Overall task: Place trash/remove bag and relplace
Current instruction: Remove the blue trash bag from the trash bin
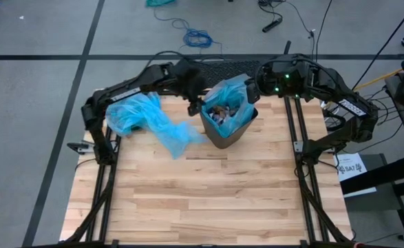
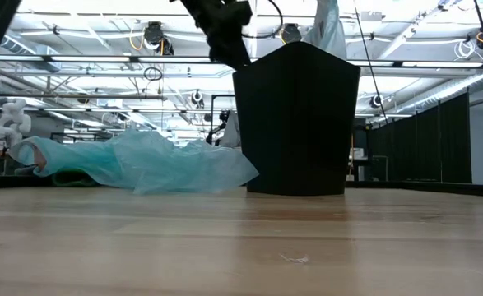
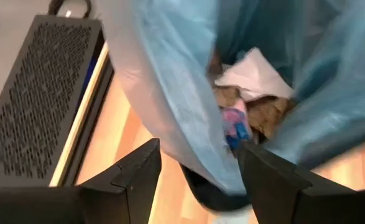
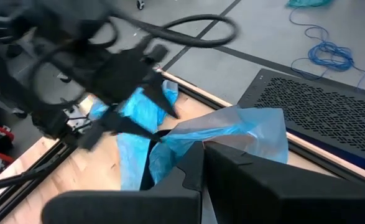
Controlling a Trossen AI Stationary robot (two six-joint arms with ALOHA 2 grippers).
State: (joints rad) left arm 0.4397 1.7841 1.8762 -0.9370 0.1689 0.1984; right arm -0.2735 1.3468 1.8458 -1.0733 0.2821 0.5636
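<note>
On table, one bin (image 1: pixel 224 131), two bags (image 1: pixel 146 118).

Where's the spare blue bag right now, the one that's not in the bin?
In the high view the spare blue bag lies crumpled on the table's far left, under the left arm and just left of the black bin.

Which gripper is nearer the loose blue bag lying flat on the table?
Left. The left gripper hangs open at the bin's left rim, just above that loose bag. The right gripper is shut on the liner at the bin's far side.
</note>
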